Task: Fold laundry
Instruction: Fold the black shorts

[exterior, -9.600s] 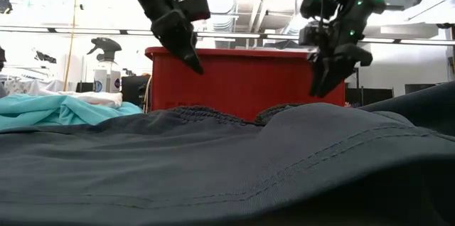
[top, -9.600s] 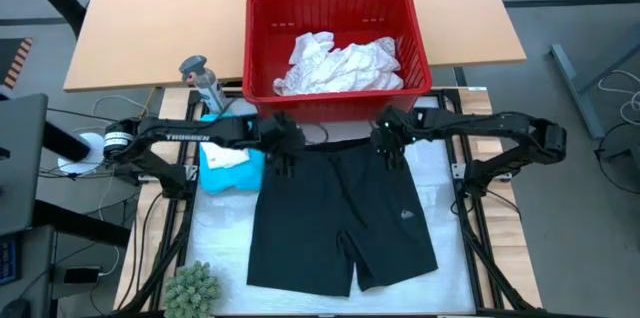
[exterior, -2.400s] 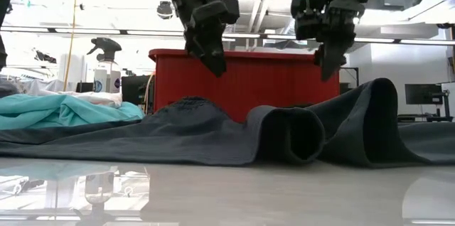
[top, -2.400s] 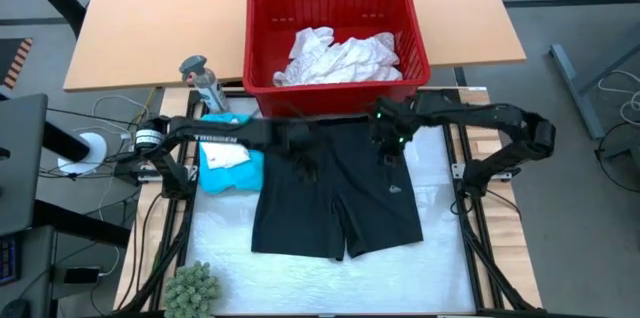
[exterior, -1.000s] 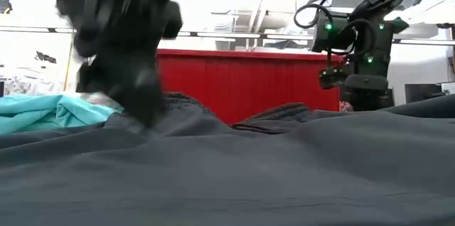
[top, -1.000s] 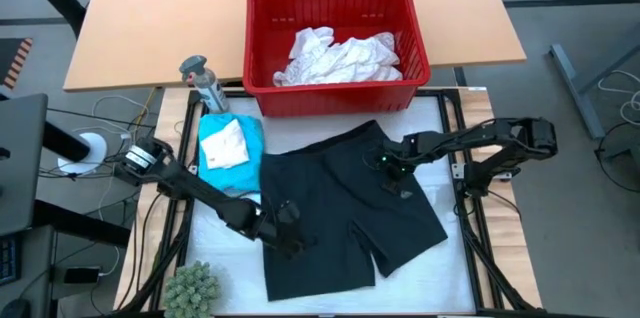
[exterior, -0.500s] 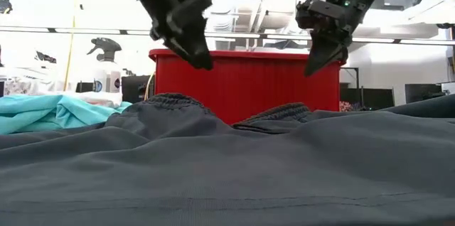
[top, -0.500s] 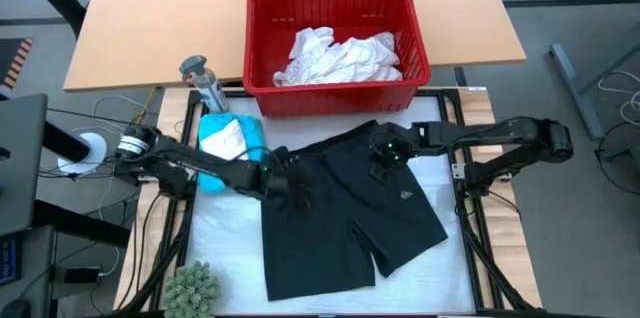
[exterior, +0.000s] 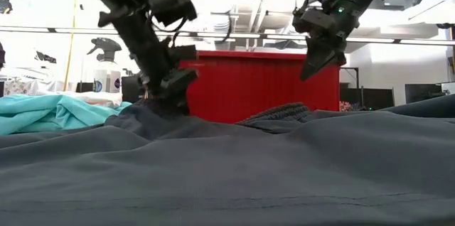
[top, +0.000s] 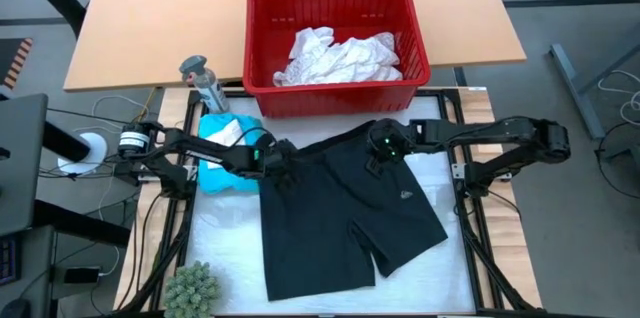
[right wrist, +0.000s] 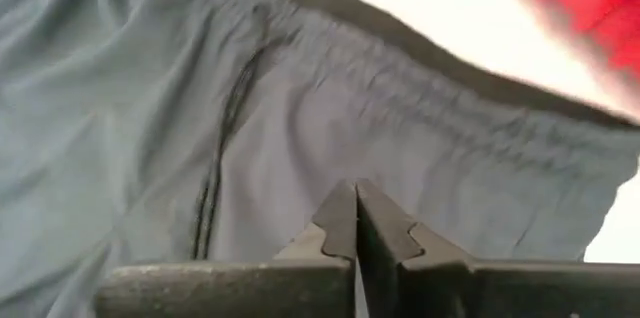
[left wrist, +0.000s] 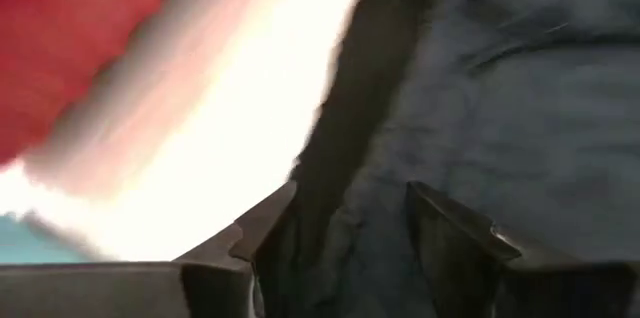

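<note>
Black shorts lie spread on the white table mat, with the waistband toward the red basket. My left gripper is open at the waistband's left end, its fingers standing on either side of the waistband's edge. My right gripper is shut and hangs above the right part of the waistband, clear of the cloth in the low view. A teal garment lies on the mat beside the left arm. White cloths lie in the basket. My left gripper comes slanting down from the table's left onto the left end of the shorts' waistband. Its open fingers straddle the waistband's edge. In the low view the fingertips meet the raised cloth there. The shorts lie on the mat.
The red basket stands at the mat's far edge. A spray bottle stands far left beside the teal garment. A green fuzzy plant sits at the near left corner. Bare mat shows to the left and right of the shorts.
My left gripper has swept from the shorts' near left leg toward the far edge and come down at the waistband's left end. My right gripper has risen off the shorts and closed. The shorts lie more slanted than before.
</note>
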